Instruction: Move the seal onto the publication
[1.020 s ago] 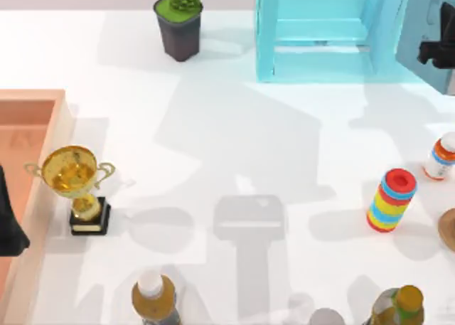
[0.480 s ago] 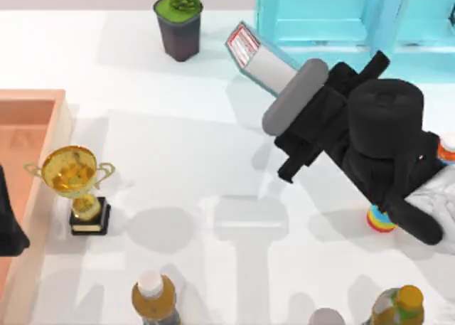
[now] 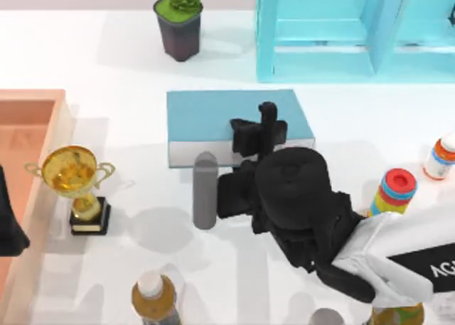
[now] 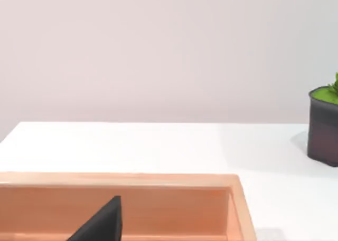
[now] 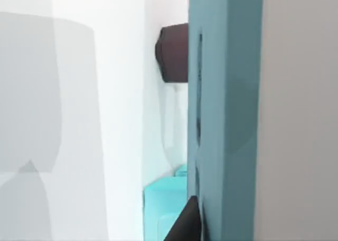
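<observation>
1. The publication [image 3: 213, 115] is held flat just 12 o'clock of table centre. The right gripper [image 3: 260, 129] grips it by its 6 o'clock edge.
2. Likely the placing step, though I cannot tell where the seal is.
3. Next move: a gentle set-down of the publication on the table.
4. The left gripper [image 3: 8, 229] sits parked at 9 o'clock.

a white table [image 3: 128, 69] under soft overhead light carries grey shadows. a plain pale wall [image 4: 158, 51] runs behind it at twelve o'clock. a light-blue shelf unit [image 3: 320, 33] stands at one o'clock.
</observation>
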Available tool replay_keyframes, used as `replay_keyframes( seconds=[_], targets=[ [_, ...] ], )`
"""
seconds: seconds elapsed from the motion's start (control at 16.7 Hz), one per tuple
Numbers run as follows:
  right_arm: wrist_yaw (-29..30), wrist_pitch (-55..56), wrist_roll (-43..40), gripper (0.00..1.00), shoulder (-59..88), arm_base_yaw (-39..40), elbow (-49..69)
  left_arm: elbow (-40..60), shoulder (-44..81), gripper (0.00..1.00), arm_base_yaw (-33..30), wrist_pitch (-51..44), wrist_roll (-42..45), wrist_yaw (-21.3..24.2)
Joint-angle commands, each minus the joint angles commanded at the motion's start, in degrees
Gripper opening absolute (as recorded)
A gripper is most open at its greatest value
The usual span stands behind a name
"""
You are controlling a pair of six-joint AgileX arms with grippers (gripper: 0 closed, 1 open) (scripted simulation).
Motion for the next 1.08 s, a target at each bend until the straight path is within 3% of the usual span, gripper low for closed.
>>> replay_keyframes(
  seconds=[0.18,1.08],
  targets=[
    [1.9,0.8,-3.3,0.00,0.7,1.3,0.5,0.0,0.0,1.00,0.0,0.0,0.0,0.0],
    [2.2,0.4,-2.8,0.00,1.1,1.5,-0.7,0.0,0.0,1.00,0.0,0.0,0.0,0.0]
  ],
)
